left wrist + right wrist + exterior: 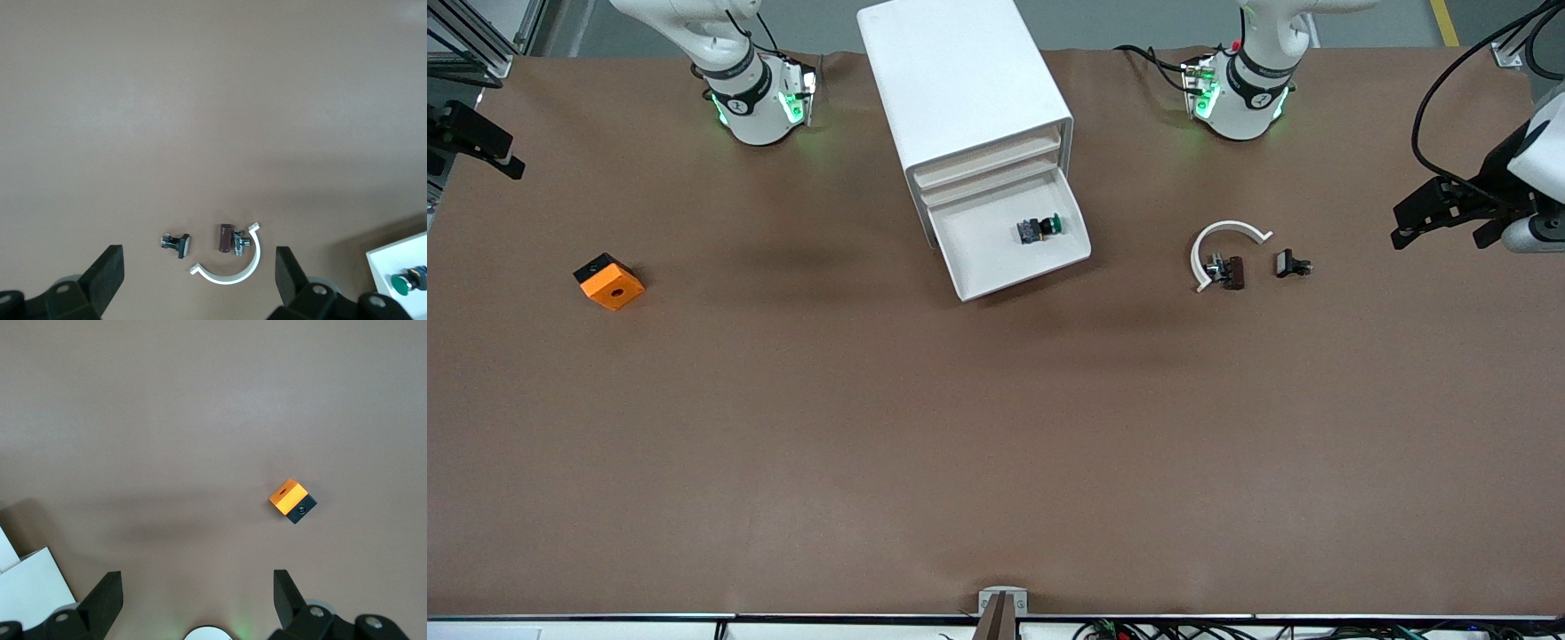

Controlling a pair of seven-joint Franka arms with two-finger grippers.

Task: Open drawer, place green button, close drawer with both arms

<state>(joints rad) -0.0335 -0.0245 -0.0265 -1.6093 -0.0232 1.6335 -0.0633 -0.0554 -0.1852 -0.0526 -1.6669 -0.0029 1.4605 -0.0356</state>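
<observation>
The button [1040,229] is lying in the open drawer [969,258] at upper centre of the front view. The left gripper [199,275] is hanging spread above the clips [230,238]; the right gripper [198,593] is hanging spread above bare table [871,427], near the block [291,500].
</observation>
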